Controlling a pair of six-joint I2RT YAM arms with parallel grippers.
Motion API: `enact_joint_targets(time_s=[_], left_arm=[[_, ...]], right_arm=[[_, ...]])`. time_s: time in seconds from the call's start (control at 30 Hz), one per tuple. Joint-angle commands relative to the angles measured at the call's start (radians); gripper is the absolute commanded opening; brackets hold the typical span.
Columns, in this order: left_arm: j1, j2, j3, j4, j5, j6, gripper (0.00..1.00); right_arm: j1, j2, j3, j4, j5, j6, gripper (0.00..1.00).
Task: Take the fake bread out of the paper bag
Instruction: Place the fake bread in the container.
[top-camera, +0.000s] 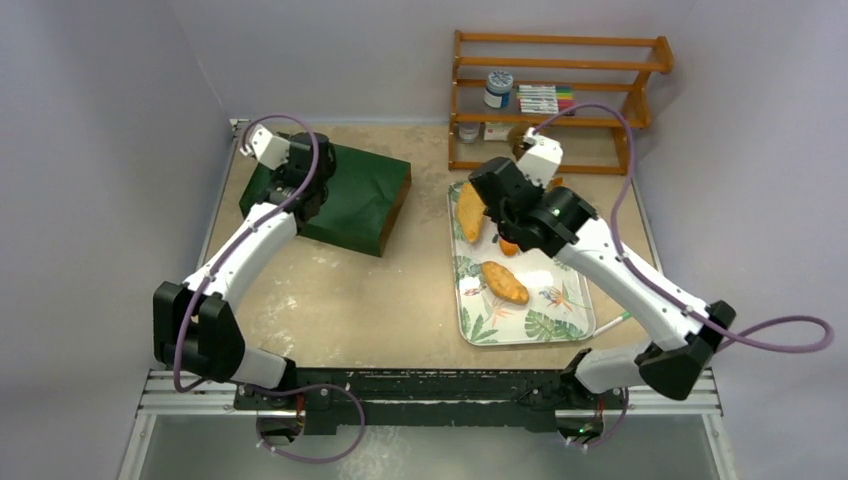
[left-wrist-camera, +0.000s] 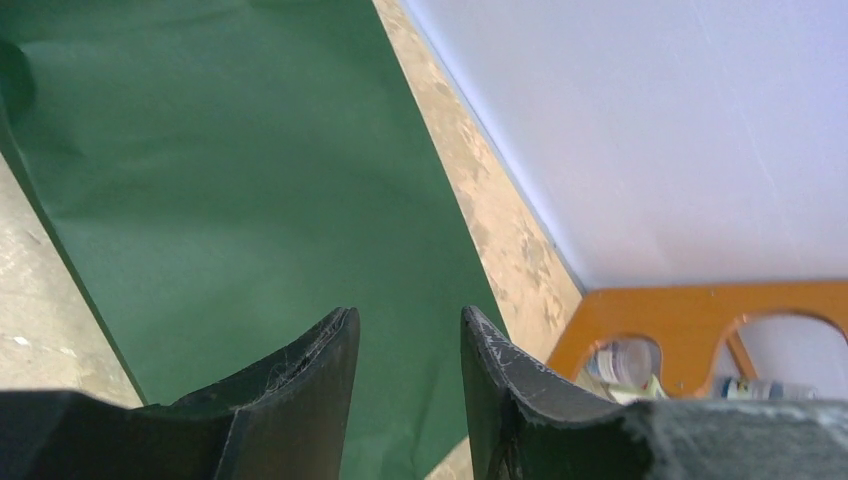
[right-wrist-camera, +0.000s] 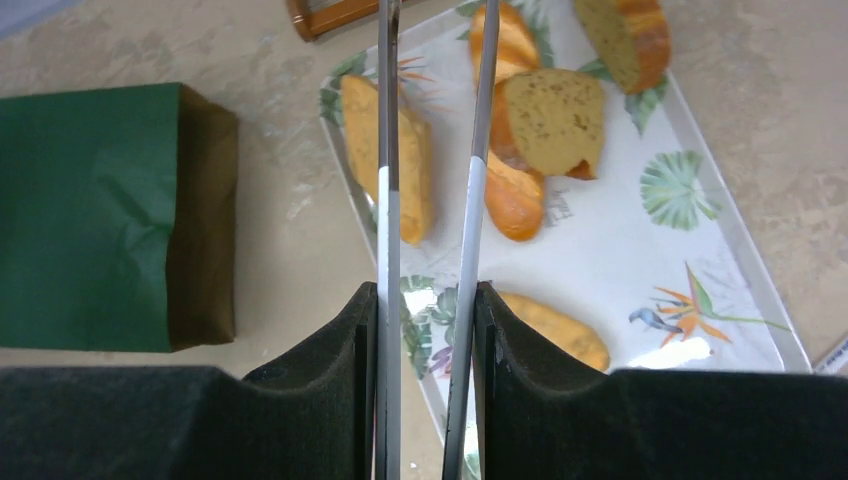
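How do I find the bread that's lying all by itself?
Find the leaf-patterned tray on the right side of the table, in front of the wooden rack. In its nearer half lies one golden oval loaf. It lies alone, while the other bread pieces crowd together at the tray's far end.

Paper bag (top-camera: 340, 195): dark green, lying flat on worktop (top-camera: 380, 300), far left, brown kraft end toward tray (top-camera: 545, 315). Fake bread (right-wrist-camera: 555, 120): several pieces on the leaf-patterned tray, apart from bag. Golden oval loaf (top-camera: 504, 282) mid-tray; tan slices and orange loaves clustered at far end.
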Motion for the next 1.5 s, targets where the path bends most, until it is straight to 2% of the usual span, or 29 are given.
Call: enact_joint_targets(time_s=[0.0,0.1,0.43,0.73,0.8,0.9,1.0,1.3,1.47], left_arm=[[-0.079,-0.057,0.043,-0.009,-0.043,0.056,0.41],[-0.139,-0.07,0.043,-0.022,-0.052,0.077,0.41],[-0.258,-0.096,0.047,-0.043,-0.058,0.165,0.41],[-0.271,-0.141,0.007,-0.045,-0.054,0.198,0.41],[-0.272,-0.147,-0.003,-0.047,-0.051,0.202,0.41],[-0.272,-0.155,-0.015,-0.051,-0.052,0.21,0.41],[-0.272,-0.161,-0.022,-0.05,-0.058,0.214,0.41],[-0.272,-0.154,-0.022,-0.041,-0.064,0.211,0.41],[-0.272,-0.154,-0.014,-0.043,-0.072,0.211,0.41]], right_arm=[[-0.017,-0.11,-0.05,-0.098,0.048,0.149,0.0],[-0.017,-0.151,-0.101,-0.216,0.03,0.301,0.0],[0.018,-0.325,-0.407,-0.255,-0.097,0.563,0.0],[0.032,-0.355,-0.618,-0.16,-0.205,0.628,0.01],[0.032,-0.361,-0.658,-0.129,-0.225,0.637,0.05],[0.032,-0.39,-0.711,-0.088,-0.255,0.656,0.19],[0.032,-0.419,-0.751,-0.065,-0.281,0.668,0.28],[0.032,-0.435,-0.761,-0.053,-0.319,0.66,0.42],[0.032,-0.459,-0.766,-0.056,-0.331,0.666,0.44]])
